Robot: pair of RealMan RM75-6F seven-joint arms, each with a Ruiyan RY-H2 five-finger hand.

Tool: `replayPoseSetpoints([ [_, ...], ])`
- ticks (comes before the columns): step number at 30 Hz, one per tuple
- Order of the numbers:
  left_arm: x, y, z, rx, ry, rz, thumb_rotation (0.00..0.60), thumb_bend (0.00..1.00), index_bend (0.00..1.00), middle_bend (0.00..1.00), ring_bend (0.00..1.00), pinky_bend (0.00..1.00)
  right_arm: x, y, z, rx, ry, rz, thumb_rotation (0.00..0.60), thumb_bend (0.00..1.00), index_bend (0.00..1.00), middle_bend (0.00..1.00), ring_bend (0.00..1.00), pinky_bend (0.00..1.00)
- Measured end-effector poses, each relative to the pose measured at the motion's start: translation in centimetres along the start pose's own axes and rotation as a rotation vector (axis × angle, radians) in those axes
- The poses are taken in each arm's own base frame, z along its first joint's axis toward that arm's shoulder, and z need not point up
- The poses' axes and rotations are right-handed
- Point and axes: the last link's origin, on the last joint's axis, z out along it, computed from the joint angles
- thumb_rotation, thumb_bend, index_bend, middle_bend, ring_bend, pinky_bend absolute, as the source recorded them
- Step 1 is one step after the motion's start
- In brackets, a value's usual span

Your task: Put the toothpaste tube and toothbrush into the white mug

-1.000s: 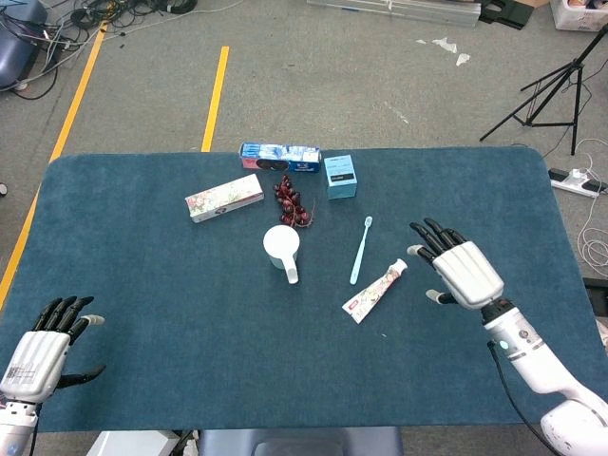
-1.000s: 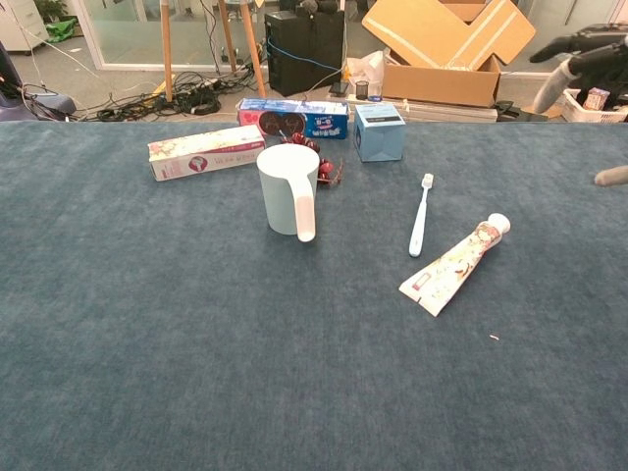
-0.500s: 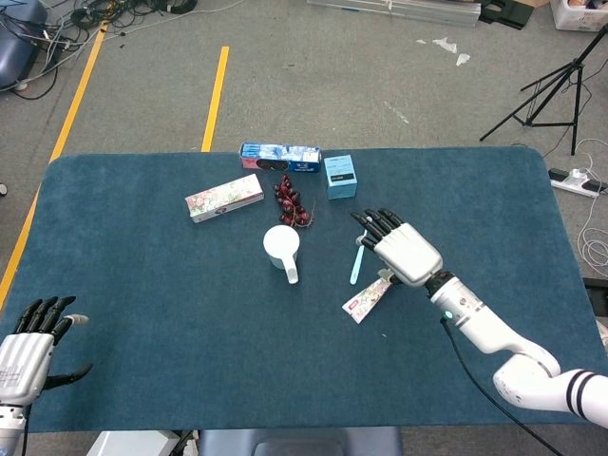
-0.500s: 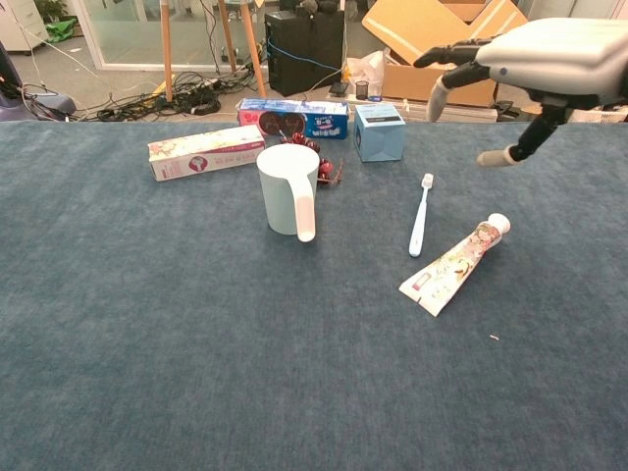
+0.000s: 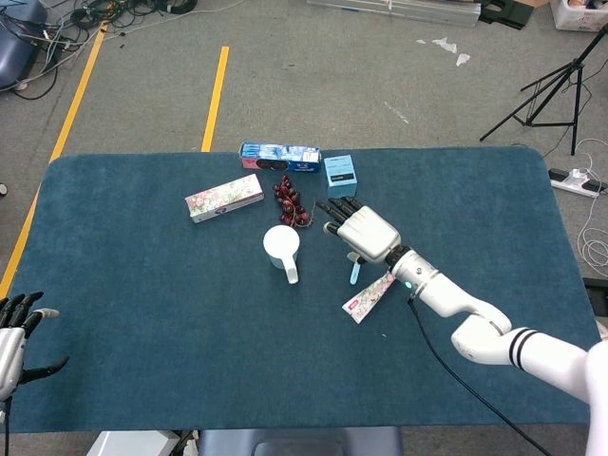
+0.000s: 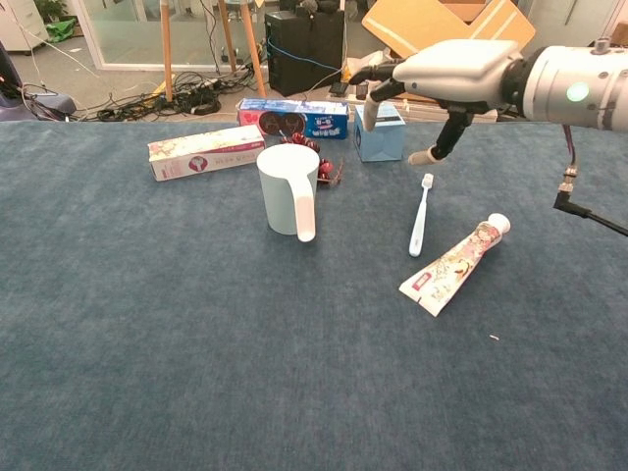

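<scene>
Toothbrush (image 6: 420,214) flat on table, R hand (image 6: 446,74) spread above it, empty, L hand (image 5: 11,334) spread, white mug (image 6: 287,188) upright

My right hand (image 5: 363,234) covers most of the toothbrush (image 5: 353,275) from above; my left hand (image 5: 11,332) is cut by the frame's edge.

Spread right robot hand (image 5: 362,233) over toothbrush (image 5: 354,274)

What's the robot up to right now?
Both hands empty; right hand open above toothbrush. Toothpaste tube beside it, white mug upright, nothing blocking.
</scene>
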Motion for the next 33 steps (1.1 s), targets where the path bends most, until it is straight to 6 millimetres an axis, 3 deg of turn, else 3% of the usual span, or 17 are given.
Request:
replayPoseSetpoints([
  [10,-0.1,-1.4,0.8,0.066,-0.008,0.000,0.600,0.07,0.32,0.15,0.09,0.07,0.2,-0.8,3.7,0.088,0.007,0.011,0.600,0.15,0.34,0.00,0.00,0.12],
  [33,0.2,-3.3,1.5,0.141,-0.017,-0.018,0.600,0.07,0.32,0.15,0.09,0.07,-0.7,-3.2,8.1,0.193,0.001,0.035,0.600,0.16,0.34,0.00,0.00,0.12],
])
